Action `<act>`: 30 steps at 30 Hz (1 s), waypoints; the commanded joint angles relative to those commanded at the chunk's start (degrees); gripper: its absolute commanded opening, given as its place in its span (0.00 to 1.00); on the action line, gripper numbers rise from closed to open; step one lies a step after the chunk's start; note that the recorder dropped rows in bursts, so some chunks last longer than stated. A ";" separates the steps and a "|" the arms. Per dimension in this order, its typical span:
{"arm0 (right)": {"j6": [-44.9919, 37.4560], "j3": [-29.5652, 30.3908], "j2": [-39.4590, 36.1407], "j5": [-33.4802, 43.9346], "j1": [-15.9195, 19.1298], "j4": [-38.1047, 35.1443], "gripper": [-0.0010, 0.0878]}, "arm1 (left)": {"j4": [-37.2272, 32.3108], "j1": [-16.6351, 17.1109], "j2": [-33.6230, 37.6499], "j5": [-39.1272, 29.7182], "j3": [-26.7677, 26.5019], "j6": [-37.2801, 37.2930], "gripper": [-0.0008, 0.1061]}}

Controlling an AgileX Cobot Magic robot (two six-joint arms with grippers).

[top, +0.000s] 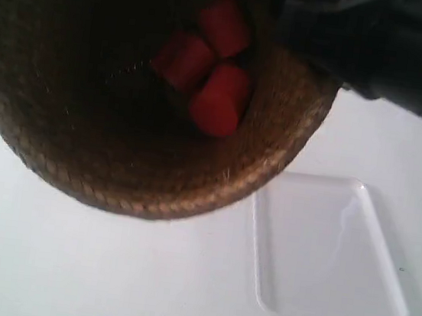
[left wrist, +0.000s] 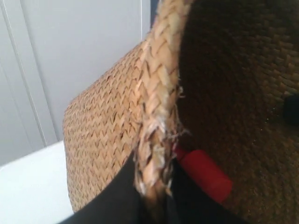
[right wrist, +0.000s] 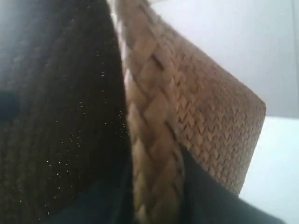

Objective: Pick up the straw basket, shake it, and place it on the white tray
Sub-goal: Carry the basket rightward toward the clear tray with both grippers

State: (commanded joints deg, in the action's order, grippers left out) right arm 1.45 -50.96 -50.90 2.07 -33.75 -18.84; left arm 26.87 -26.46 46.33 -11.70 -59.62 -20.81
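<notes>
The straw basket (top: 117, 170) is lifted close to the exterior camera and fills the view's upper left, its dark inside showing three red cylinders (top: 206, 69). My left gripper (left wrist: 154, 196) is shut on the basket's braided rim (left wrist: 159, 102), one finger outside, one inside beside a red cylinder (left wrist: 205, 175). My right gripper (right wrist: 156, 200) is shut on the rim (right wrist: 149, 126) the same way, on the opposite side. The white tray (top: 331, 250) lies flat on the white table at the lower right, below and beside the basket.
The arm at the exterior view's right (top: 394, 49) shows as a dark mass at the top right, against the basket's rim. White table surface (top: 104, 276) spreads under the basket and round the tray. A pale wall (left wrist: 74, 60) stands behind.
</notes>
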 joint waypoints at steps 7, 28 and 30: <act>-4.37 4.07 -7.23 -0.10 0.38 3.08 0.01 | -1.29 0.00 3.93 3.14 4.89 1.54 0.01; -4.68 2.70 -1.93 -2.07 0.84 5.75 0.01 | -4.41 -0.27 2.15 6.83 4.71 4.38 0.01; -5.14 2.14 -4.98 1.22 1.11 5.38 0.01 | -4.16 -0.27 2.62 6.11 4.29 5.81 0.01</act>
State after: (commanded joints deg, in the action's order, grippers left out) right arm -3.69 -48.82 -55.88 3.29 -32.64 -13.46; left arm 22.71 -26.72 48.95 -5.59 -55.33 -15.00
